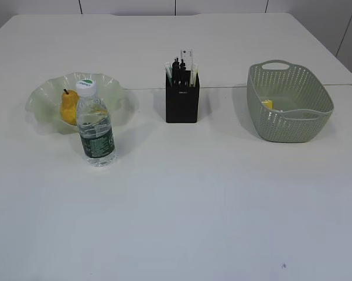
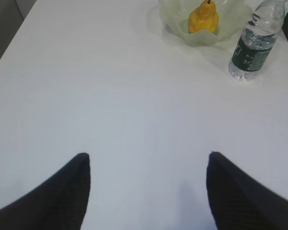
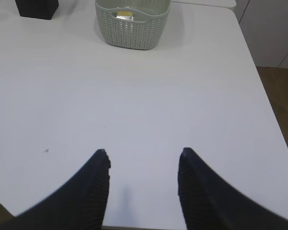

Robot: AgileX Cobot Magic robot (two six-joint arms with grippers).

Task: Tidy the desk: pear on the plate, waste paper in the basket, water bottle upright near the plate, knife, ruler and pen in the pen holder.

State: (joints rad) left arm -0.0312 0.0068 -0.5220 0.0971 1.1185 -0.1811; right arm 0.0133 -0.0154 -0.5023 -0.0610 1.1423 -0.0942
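Pear (image 1: 69, 108) sits on the wavy plate (image 1: 47, 96), and the water bottle (image 1: 95, 126) stands upright just in front of the plate, so close it looks like it touches the rim. The pen holder (image 1: 181, 104) is full of long things, though which is the knife, ruler or pen is too small to tell. Something yellow and white, likely the waste paper (image 3: 125, 15), lies in the basket (image 1: 290, 111).

The job looks done, so the main risk is a bump. If the left arm swings forward, it could knock the tall, thin bottle over and it would roll.

Both arms are pulled back, well above the bare counter (image 1: 193, 205). The left gripper (image 2: 148, 160) has its fingers wide apart, holding nothing. The right gripper (image 3: 144, 155) has its fingers apart too, a bit narrower, also holding nothing.
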